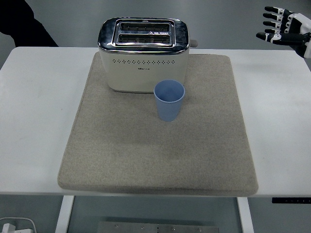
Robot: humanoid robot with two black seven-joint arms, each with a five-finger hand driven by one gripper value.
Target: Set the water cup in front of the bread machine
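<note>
One view only, head camera. Blue water cup (169, 100) stands upright on the grey mat (160, 145), mouth open to the camera, nothing visible inside. It sits just in front of the bread machine (143, 53), at about 5 o'clock from the machine's centre, close to its front face; whether the two touch cannot be told from this angle. Bread machine is cream-bodied with a chrome top and two slots, parked at the mat's 12 o'clock edge, lever knob sticking out on its right side. Mat covers most of the white bench (39, 107), which shows bare on both sides.

Right hand (282, 33) is at the frame's 2 o'clock corner, raised off the bench, well apart from the cup. Its fingers (270, 23) are spread and extended toward 9 o'clock, holding nothing. Left hand is out of frame.

Dark sleeve (22, 26) of a person shows at the 10 o'clock corner, beyond the bench's far edge. White object (14, 226) is partly visible below the bench at 7 o'clock, too cut off to identify.
</note>
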